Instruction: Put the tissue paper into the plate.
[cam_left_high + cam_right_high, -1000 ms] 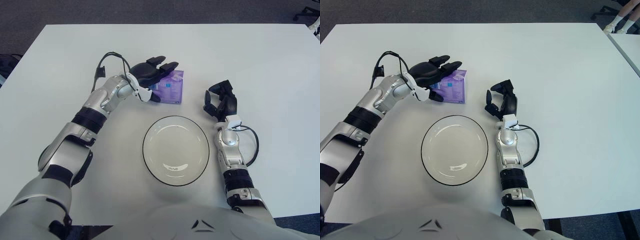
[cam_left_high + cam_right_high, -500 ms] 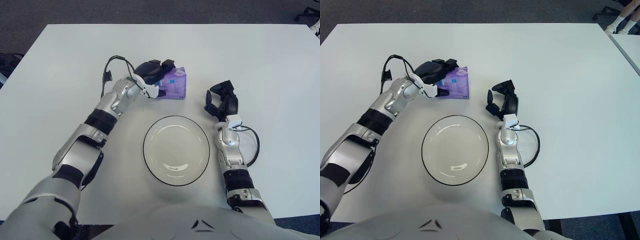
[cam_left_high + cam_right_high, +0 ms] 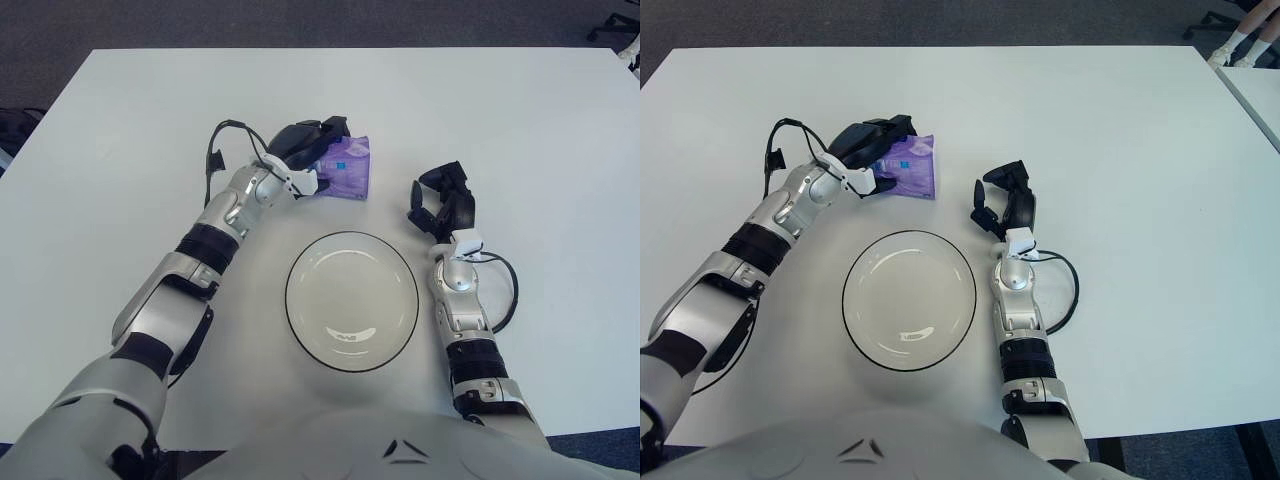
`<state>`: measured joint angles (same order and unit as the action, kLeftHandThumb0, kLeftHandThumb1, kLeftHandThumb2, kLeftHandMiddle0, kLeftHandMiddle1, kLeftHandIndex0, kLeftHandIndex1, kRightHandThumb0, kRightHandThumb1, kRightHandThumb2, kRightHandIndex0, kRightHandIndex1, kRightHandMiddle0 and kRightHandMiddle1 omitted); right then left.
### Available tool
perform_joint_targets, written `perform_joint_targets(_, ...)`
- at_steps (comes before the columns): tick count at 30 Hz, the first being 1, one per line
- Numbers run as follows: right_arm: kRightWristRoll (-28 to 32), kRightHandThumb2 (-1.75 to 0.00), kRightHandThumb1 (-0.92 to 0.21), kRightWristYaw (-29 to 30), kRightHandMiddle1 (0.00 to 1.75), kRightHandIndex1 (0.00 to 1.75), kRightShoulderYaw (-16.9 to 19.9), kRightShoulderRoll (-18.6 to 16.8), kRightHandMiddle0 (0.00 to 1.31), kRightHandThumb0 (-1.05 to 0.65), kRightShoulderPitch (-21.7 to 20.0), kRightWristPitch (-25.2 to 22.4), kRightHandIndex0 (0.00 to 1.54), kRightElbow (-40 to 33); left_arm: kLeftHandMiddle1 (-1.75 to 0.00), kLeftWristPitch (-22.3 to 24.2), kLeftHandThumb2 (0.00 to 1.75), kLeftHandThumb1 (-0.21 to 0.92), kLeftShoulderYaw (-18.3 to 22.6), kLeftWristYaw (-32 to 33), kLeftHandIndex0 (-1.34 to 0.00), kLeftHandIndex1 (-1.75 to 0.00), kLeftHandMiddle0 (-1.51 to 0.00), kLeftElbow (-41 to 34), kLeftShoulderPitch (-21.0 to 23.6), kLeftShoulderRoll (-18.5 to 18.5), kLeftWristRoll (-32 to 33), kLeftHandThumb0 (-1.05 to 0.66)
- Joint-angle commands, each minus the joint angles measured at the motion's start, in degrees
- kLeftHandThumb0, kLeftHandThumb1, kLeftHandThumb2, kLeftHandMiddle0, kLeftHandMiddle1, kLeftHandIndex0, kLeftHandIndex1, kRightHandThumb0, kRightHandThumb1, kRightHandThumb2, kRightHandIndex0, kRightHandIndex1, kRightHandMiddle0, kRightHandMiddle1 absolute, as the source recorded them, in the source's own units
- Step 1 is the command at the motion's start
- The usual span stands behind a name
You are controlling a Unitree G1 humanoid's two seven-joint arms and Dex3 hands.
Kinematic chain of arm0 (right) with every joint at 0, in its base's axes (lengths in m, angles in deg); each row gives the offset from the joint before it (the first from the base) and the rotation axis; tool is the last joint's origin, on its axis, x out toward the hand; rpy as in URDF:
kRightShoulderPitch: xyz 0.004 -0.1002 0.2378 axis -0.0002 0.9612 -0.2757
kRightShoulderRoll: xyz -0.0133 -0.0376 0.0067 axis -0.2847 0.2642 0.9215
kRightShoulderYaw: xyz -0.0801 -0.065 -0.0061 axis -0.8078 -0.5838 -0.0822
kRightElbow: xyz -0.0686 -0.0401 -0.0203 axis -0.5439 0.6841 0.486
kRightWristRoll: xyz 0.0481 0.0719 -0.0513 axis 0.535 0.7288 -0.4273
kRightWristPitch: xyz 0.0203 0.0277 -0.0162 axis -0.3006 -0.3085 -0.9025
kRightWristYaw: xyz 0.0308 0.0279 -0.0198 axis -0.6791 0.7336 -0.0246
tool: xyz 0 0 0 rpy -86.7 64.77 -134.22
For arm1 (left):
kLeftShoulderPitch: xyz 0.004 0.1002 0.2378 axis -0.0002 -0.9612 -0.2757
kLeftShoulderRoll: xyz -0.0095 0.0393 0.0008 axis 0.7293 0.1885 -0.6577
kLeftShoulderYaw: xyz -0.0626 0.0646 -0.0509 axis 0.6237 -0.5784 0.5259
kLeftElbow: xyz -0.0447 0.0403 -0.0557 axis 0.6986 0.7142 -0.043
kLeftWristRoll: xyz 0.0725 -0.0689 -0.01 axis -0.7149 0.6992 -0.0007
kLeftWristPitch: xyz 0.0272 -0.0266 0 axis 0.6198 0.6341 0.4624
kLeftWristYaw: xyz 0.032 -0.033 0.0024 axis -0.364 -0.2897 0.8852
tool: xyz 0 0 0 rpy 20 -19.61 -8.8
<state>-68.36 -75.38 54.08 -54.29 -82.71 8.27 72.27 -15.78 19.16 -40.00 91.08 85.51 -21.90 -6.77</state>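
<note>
A purple tissue pack (image 3: 353,172) lies on the white table just beyond the plate. My left hand (image 3: 320,158) reaches in from the left and is shut on the pack, with the fingers curled over its top left edge and the thumb against its near side. The hand hides the pack's left part. The plate (image 3: 288,300) is white with a dark rim and holds nothing; it stands near the front middle. My right hand (image 3: 440,200) shows to the right of the plate, palm turned in, fingers relaxed and holding nothing.
The white table (image 3: 520,120) stretches wide to the back and right. A black cable (image 3: 505,290) loops beside my right forearm, and another (image 3: 225,135) arcs above my left wrist. Dark floor lies past the far edge.
My left hand went from lying flat over the pack to closing on it, and the forearm swung in toward the middle. The pack shifted slightly away and right. The right hand stayed still.
</note>
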Motion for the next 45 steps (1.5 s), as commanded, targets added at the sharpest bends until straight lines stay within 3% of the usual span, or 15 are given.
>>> perform_joint_targets(1, 0.57, -0.87, -0.67, 0.14, 1.75, 1.40, 0.22, -0.73, 0.34, -0.38, 9.83, -6.91, 0.61, 6.02, -1.67, -0.01, 1.70, -0.04, -1.31, -0.71, -0.65, -1.75, -0.90, 4.09, -4.21, 0.81, -0.39, 0.00)
perform_joint_targets(16, 1.21, -0.91, -0.64, -0.36, 1.75, 1.40, 0.45, -0.67, 0.36, -0.39, 9.48, -6.87, 0.61, 6.54, -1.60, 0.21, 1.66, -0.03, 4.32, -3.06, -0.64, -1.75, -0.92, -1.66, -6.79, 2.17, 7.89, 0.00)
perform_joint_targets(26, 1.56, -0.92, -0.63, -1.18, 1.75, 1.40, 0.66, -0.32, 0.37, -0.39, 9.24, -6.08, 0.62, 7.42, -1.60, -1.91, 1.68, -0.04, 11.19, -6.70, -0.65, -1.75, -0.93, -15.44, -11.32, 3.60, 17.11, 0.00)
perform_joint_targets(36, 1.42, -0.94, -0.62, -1.21, 1.75, 1.40, 0.72, -0.39, 0.38, -0.39, 9.08, -6.18, 0.62, 7.71, -1.70, 6.34, 1.66, 0.01, 15.18, -9.50, -0.61, -1.75, -0.86, -37.35, -18.81, 1.96, 22.06, 0.00)
perform_joint_targets(45, 1.37, -0.89, -0.65, -1.21, 1.75, 1.41, 0.50, -0.61, 0.35, -0.39, 9.34, -5.87, 0.62, 7.33, -1.74, 5.34, 1.72, -0.03, 16.13, -9.10, -0.65, -1.75, -0.87, -44.99, -21.50, 2.41, 20.62, 0.00)
